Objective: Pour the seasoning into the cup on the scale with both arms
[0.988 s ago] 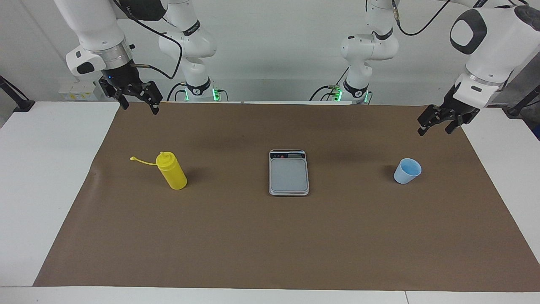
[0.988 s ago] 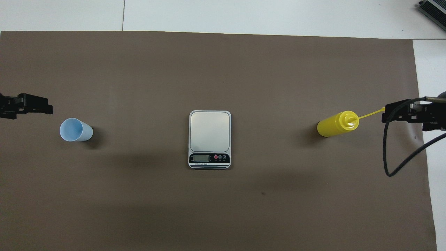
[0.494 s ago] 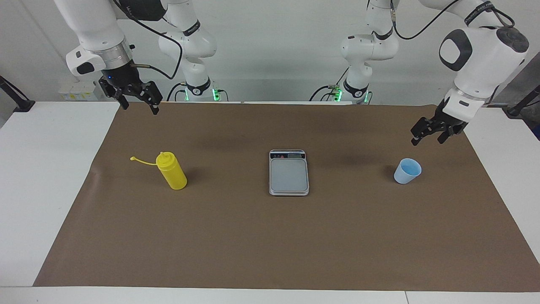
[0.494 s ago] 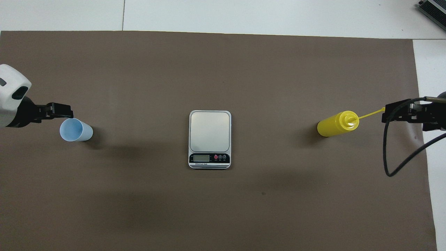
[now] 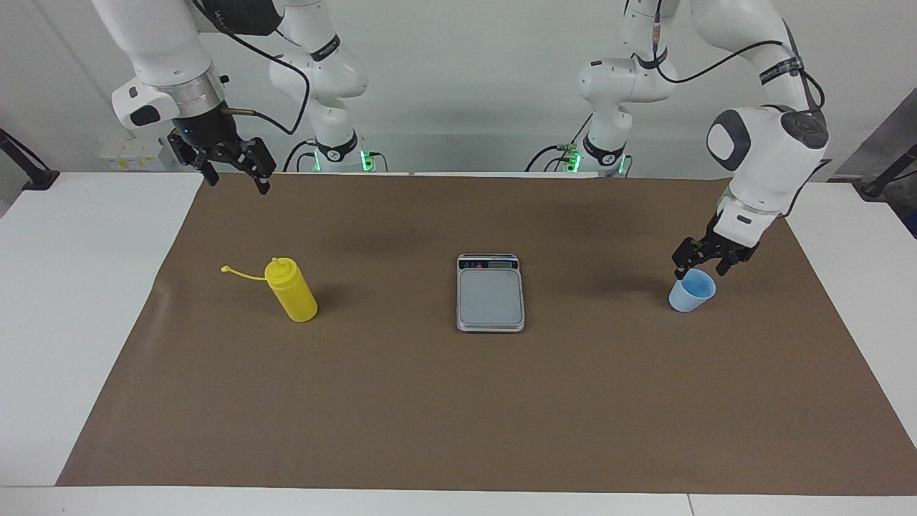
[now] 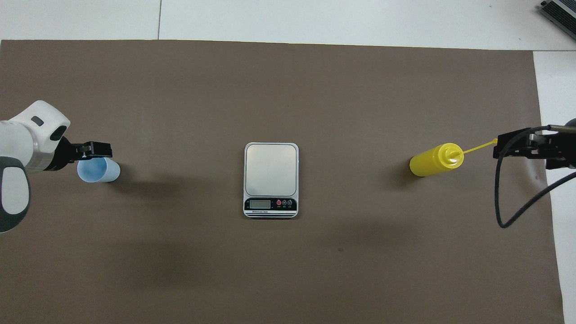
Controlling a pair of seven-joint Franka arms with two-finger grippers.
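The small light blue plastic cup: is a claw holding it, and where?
Nothing is held. The left gripper hangs open just over the small light blue plastic cup's rim; the right gripper is open and empty.

The seasoning (image 5: 291,290) is plain bright yellow, strap included. The cup (image 5: 692,293) is pale blue all over. The scale (image 5: 490,293) is silver-grey with a paler grey plate and a black display strip carrying red buttons at the scale's 6 o'clock in the overhead view. A plain brown mat (image 5: 458,401) covers the white table (image 5: 64,301). Both arms are white with dark grey patches, each ending in black: left gripper (image 5: 699,270), right gripper (image 5: 233,174)
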